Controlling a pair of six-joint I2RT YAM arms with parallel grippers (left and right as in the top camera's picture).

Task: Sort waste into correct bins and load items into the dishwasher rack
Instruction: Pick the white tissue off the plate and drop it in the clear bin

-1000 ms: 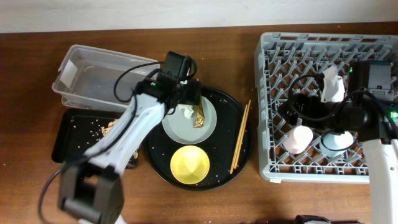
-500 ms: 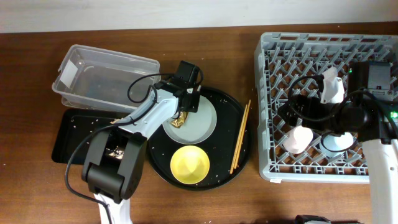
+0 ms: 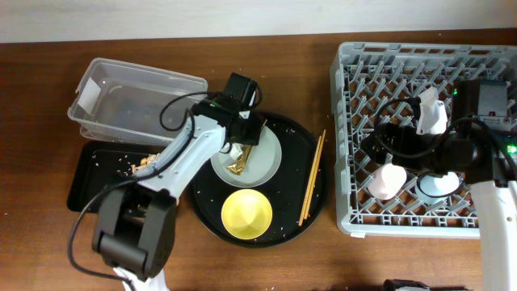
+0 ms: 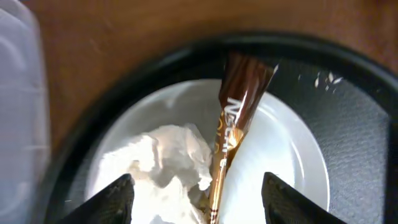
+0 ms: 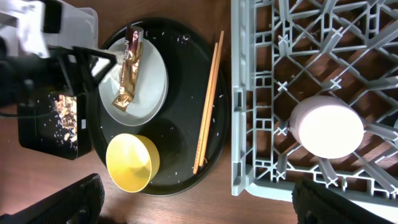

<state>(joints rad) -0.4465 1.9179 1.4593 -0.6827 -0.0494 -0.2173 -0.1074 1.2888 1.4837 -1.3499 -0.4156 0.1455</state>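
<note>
The pale plate (image 3: 262,162) sits on the round black tray. On it lie the gold-brown foil wrapper (image 3: 240,162) and the crumpled white tissue (image 4: 165,165). My left gripper (image 4: 202,208) is open just above them, fingers either side of tissue and wrapper (image 4: 233,130). The yellow bowl (image 3: 246,212) and chopsticks (image 3: 312,178) lie on the same tray. The pink cup (image 3: 388,179) and blue cup (image 3: 436,184) stand upside down in the grey rack (image 3: 420,65). My right gripper (image 5: 208,208) is open and empty above the rack's left edge.
The clear tub (image 3: 129,101) stands at the back left. The shallow black tray (image 3: 93,182) in front of it holds brownish scraps and crumbs (image 3: 141,166). Rice-like crumbs are scattered on the round black tray (image 3: 295,137). A white bracket (image 3: 430,111) sits on my right gripper.
My left gripper has shifted over the plate, and the wrapper has moved from the plate's right side toward its lower middle. The right arm has not moved.
</note>
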